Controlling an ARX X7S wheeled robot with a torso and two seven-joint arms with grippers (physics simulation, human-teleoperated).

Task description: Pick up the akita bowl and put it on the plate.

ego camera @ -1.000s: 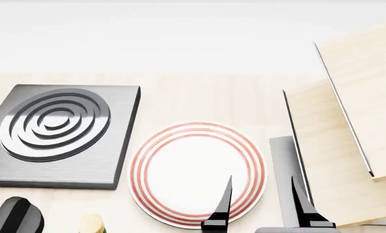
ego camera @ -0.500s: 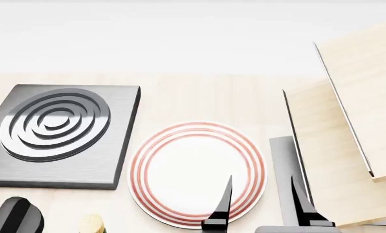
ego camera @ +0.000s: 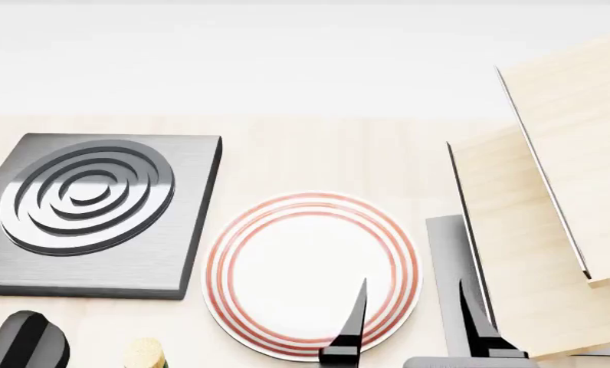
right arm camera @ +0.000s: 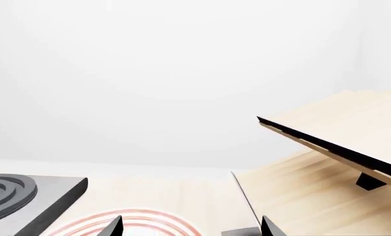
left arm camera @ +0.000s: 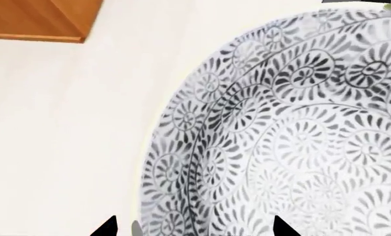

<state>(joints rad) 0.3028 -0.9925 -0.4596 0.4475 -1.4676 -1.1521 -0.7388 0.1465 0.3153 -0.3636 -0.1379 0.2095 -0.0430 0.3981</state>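
Observation:
The akita bowl [left arm camera: 293,142], white with a dense dark floral pattern, fills most of the left wrist view and is out of the head view. My left gripper [left arm camera: 194,228] is open. One of its dark fingertips [left arm camera: 107,227] shows outside the bowl's rim and the other over the bowl's inside. The plate [ego camera: 310,274], white with thin red rings, lies on the light wooden counter in the middle of the head view. My right gripper [ego camera: 415,326] hangs open over the plate's near right edge, holding nothing. The right wrist view shows the plate [right arm camera: 133,220] low between its fingertips.
A square grey stove burner [ego camera: 85,207] with concentric rings sits left of the plate. Tilted light wooden boards [ego camera: 550,222] and a grey slab [ego camera: 450,261] stand to the right. An orange wooden block [left arm camera: 41,19] lies beyond the bowl. A dark rounded part [ego camera: 24,341] shows at the bottom left.

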